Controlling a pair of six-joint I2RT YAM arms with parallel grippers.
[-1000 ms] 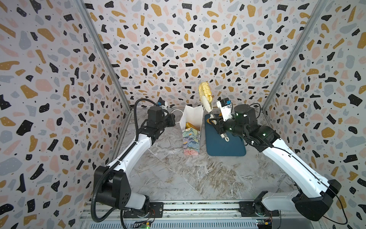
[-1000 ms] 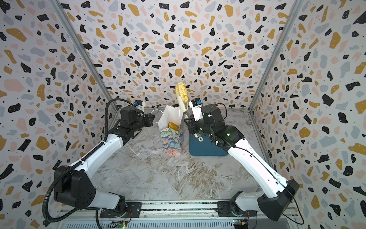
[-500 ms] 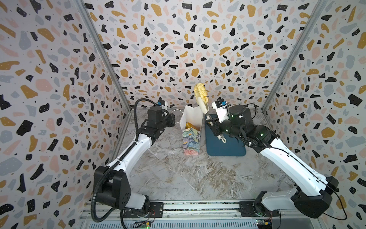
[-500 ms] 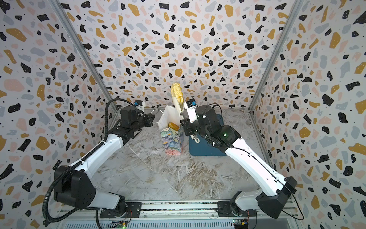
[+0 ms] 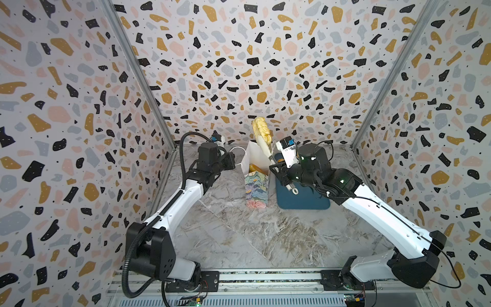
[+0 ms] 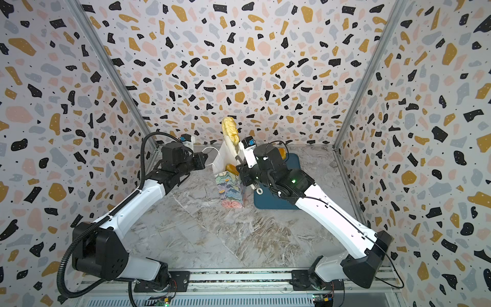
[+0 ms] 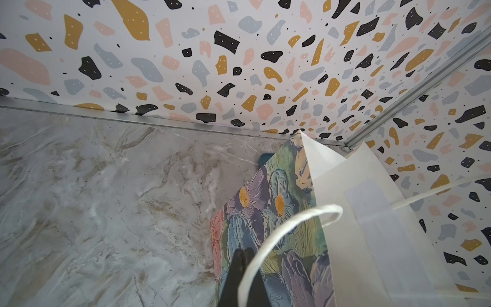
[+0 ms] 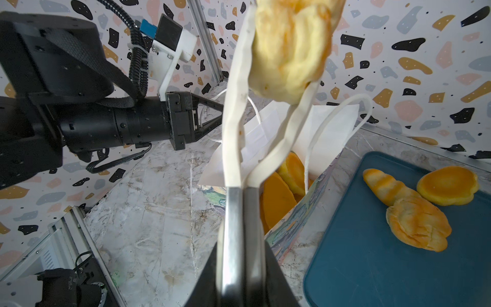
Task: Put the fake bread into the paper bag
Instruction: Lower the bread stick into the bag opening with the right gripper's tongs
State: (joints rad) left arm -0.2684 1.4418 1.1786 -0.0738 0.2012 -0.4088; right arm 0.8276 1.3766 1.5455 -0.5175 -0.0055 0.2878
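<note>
Right wrist footage was filled by a pair of tongs (image 8: 233, 212), whose metal handles were clamped between the right fingers (image 8: 276, 281), which were held slightly apart by them. At the white tips of the tongs a pale ridged loaf (image 8: 289, 53) was pinched (its far end was cut off by the frame edge). In both top views the loaf (image 5: 261, 129) (image 6: 230, 130) was seen raised above the open mouth of the paper bag (image 5: 256, 186) (image 6: 229, 190), which stood upright on the marble desk (image 5: 239, 239), just beside a dark teal tray (image 5: 305, 199). Orange-brown breads (image 8: 279, 196) were lodged inside the bag. Three more were lying on the tray: a long twisted piece (image 8: 385, 186), a round bun (image 8: 449, 186) and a ridged croissant (image 8: 417, 228). The left fingers (image 7: 237, 265) were closed tip to tip beside the bag's flowered side, with a white cord handle (image 7: 276, 231) looped across them. Whether the cord itself was gripped could not be told.
</note>
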